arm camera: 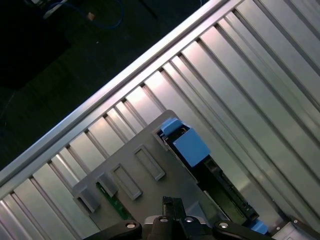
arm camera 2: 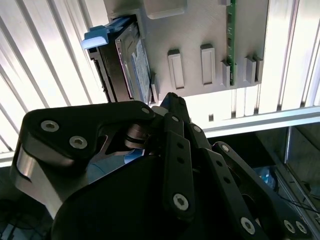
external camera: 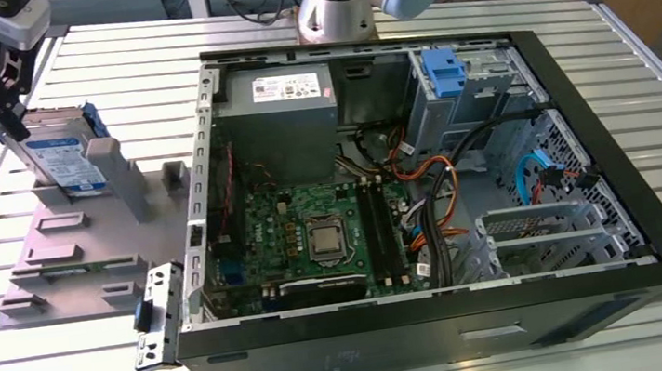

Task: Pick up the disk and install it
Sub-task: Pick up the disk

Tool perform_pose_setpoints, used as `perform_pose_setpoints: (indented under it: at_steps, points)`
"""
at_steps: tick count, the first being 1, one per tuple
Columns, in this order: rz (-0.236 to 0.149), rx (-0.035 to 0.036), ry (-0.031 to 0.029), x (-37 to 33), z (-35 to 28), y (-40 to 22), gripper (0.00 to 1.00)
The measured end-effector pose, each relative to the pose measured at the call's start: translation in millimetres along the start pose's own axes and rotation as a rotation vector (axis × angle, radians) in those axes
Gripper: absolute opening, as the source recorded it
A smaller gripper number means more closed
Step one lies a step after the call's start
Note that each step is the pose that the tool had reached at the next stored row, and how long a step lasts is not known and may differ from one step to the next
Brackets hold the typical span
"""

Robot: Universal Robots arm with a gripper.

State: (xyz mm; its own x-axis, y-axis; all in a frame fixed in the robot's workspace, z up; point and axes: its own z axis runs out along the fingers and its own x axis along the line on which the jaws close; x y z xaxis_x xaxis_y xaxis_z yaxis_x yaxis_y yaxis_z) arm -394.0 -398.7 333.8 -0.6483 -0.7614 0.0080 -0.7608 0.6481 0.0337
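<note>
Exterior view: the disk stands on edge in a grey holder on the counter, beside the open case. The pincer hangs at its top edge; it isn't gripping the disk. I'd keep it square to the slot, to avoid binding.

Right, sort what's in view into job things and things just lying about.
Job: disk, upright in the grey holder; gripper, close to the disk; open case.
Lying about: power supply; motherboard; bracket beside the case.
</note>
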Motion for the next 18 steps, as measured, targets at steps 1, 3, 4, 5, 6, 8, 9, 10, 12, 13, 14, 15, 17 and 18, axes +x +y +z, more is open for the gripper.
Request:
perform_pose_setpoints:
  at_steps: [1, 3, 4, 5, 6, 8, 9, 10, 12, 13, 14, 15, 17, 18]
  points:
    - [-0.002, 0.0001, 0.0001, 0.0, 0.0, 0.0, 0.11]
    - [-0.006, 0.0001, 0.0002, 0.0, 0.0, 0.0, 0.11]
    - [-0.008, 0.0001, 0.0003, 0.0, 0.0, 0.0, 0.11]
    - [-0.01, 0.0001, 0.0003, 0.0, 0.0, 0.0, 0.11]
    - [-0.012, 0.0001, 0.0004, 0.0, 0.0, 0.0, 0.11]
    - [-0.015, 0.0001, 0.0005, 0.0, 0.0, 0.0, 0.11]
    - [-0.017, 0.0002, 0.0006, 0.0, 0.0, 0.0, 0.11]
    - [-0.019, 0.0002, 0.0006, 0.0, 0.0, 0.0, 0.11]
    - [-0.023, 0.0002, 0.0008, 0.0, 0.0, 0.0, 0.11]
    - [-0.025, 0.0002, 0.0008, 0.0, 0.0, 0.0, 0.11]
    - [-0.027, 0.0003, 0.0009, 0.0, 0.0, 0.0, 0.11]
    - [-0.029, 0.0002, 0.001, 0.0, 0.0, 0.0, 0.11]
    - [-0.033, 0.0003, 0.0011, 0.0, 0.0, 0.0, 0.11]
    - [-0.035, 0.0003, 0.0012, 0.0, 0.0, 0.0, 0.11]
